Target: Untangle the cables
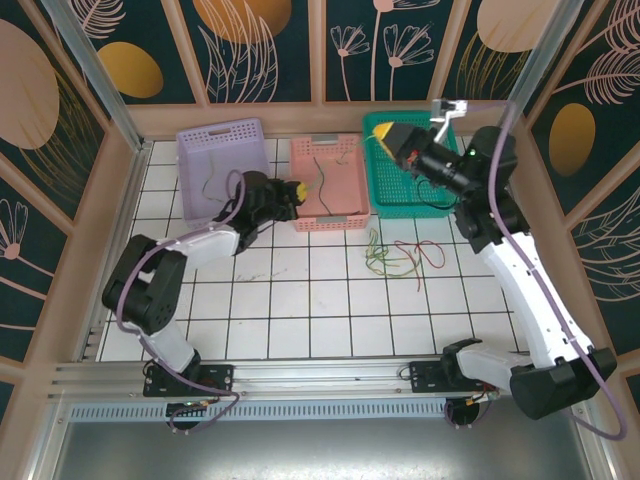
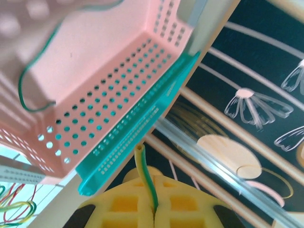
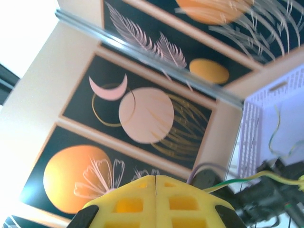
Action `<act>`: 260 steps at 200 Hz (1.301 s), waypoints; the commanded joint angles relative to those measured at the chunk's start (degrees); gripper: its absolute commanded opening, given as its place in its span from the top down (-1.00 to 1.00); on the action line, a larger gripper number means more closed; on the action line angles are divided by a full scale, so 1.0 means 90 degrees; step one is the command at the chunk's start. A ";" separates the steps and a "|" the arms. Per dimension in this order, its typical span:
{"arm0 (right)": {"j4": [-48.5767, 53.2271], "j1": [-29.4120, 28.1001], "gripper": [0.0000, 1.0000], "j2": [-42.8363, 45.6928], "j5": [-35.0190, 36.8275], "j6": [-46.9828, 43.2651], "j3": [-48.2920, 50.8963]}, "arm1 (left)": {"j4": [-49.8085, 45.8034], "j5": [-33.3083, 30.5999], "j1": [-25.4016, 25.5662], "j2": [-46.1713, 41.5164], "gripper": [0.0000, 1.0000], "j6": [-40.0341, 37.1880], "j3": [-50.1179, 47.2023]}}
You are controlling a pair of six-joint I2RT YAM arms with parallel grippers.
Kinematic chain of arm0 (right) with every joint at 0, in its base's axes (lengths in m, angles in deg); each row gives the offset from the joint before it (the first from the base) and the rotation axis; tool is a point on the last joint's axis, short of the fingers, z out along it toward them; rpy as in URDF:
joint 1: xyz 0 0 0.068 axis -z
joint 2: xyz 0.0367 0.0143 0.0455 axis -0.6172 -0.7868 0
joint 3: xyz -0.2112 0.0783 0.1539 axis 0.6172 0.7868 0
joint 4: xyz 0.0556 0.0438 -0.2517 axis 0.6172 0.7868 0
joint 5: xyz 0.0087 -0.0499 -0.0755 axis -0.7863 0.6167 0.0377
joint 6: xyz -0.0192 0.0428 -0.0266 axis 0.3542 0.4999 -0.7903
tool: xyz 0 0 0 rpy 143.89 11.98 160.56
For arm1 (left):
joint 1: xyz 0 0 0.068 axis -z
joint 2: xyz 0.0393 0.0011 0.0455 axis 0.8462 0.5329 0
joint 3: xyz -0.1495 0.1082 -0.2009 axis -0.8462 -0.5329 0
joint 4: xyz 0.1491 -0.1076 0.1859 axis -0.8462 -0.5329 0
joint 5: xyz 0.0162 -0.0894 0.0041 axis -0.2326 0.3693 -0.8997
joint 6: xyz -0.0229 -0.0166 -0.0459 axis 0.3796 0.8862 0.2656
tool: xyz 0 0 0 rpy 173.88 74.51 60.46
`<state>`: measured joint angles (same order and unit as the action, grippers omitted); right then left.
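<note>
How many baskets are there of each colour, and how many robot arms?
Lilac basket: 1
Pink basket: 1
Green basket: 1
Robot arms: 2, the left arm and the right arm
Total: 5
</note>
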<state>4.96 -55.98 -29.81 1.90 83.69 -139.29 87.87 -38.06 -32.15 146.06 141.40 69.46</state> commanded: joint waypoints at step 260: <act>-0.1028 0.0712 1.00 0.0638 0.0943 -0.0661 0.0220 | -0.5541 -0.0551 -0.2078 -0.0390 1.00 -0.4864 0.2260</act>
<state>8.13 -51.26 -25.20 6.86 76.23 -136.43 41.58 -36.53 -48.78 142.57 100.06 91.97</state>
